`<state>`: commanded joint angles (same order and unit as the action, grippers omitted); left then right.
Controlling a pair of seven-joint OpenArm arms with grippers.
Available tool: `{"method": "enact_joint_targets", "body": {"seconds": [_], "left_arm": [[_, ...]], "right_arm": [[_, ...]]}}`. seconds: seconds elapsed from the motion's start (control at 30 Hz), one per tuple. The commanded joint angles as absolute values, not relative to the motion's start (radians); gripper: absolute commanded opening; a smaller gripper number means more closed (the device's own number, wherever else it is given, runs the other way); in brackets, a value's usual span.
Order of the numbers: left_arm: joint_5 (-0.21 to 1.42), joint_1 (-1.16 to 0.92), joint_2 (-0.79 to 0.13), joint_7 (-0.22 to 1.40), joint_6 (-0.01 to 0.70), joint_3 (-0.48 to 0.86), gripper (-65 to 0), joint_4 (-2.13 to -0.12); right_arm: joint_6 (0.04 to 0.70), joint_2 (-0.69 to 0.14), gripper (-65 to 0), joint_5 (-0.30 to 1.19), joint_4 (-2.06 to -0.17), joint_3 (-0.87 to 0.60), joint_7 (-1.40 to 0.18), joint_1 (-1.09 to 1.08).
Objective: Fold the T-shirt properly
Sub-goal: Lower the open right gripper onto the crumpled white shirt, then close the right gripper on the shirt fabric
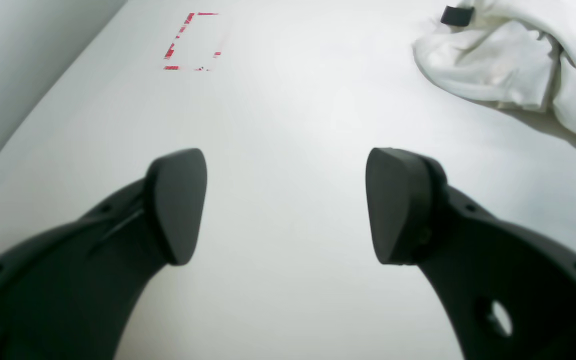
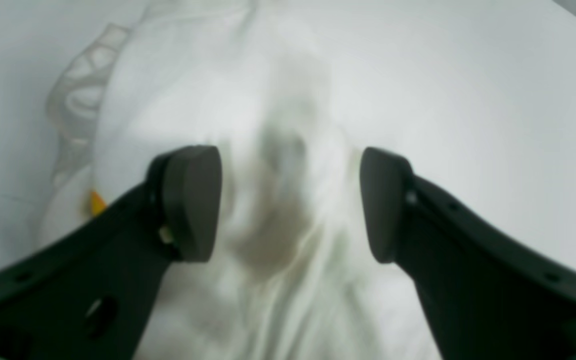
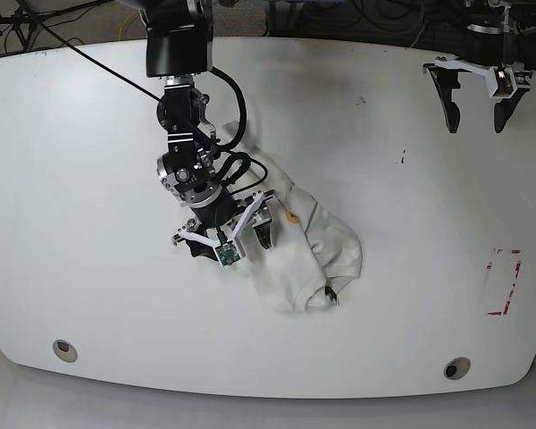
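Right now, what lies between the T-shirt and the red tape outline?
Only bare white tabletop separates the T-shirt from the red tape outline; the base view shows this, and the left wrist view agrees.

White tabletop (image 3: 411,349) beneath a crumpled T-shirt (image 3: 290,259)

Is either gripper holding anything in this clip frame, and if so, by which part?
Nothing is held: the left gripper and right gripper are open, the right above the white cotton T-shirt.

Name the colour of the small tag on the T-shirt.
The tag is black, seen best in the left wrist view.
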<state>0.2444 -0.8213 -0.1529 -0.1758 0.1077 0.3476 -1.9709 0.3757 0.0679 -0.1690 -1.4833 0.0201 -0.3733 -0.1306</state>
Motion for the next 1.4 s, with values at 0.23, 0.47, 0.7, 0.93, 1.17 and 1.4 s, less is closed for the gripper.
{"method": "enact_joint_targets", "body": {"seconds": [0.23, 0.47, 0.7, 0.93, 1.17, 1.4], "left_arm": [[0.246, -0.822, -0.153, -0.174, 0.107, 0.346, -18.5, -1.967], [0.244, -0.814, -0.154, -0.177, 0.105, 0.349, -18.4, -1.968], [0.242, -0.815, -0.151, -0.186, 0.103, 0.349, -18.3, -1.971], [0.242, -0.819, -0.150, -0.191, 0.102, 0.352, -18.3, -1.971], [0.242, -0.819, -0.151, -0.194, 0.105, 0.357, -17.9, -1.970], [0.244, -0.827, -0.150, -0.196, 0.107, 0.359, -17.9, -1.970]], "right_arm": [[0.376, 0.063, -23.5, -0.165, -1.457, 0.018, -0.358, -0.134], [0.377, 0.062, -23.3, -0.120, -1.379, 0.018, -0.327, -0.153], [0.370, 0.059, -23.4, -0.003, -1.264, 0.017, -0.313, -0.207], [0.373, 0.060, -23.4, 0.078, -1.170, 0.022, -0.293, -0.266], [0.365, 0.063, -23.3, 0.068, -1.114, 0.029, -0.254, -0.305], [0.329, 0.065, -24.0, 0.023, -1.114, 0.032, -0.260, -0.310]]}}
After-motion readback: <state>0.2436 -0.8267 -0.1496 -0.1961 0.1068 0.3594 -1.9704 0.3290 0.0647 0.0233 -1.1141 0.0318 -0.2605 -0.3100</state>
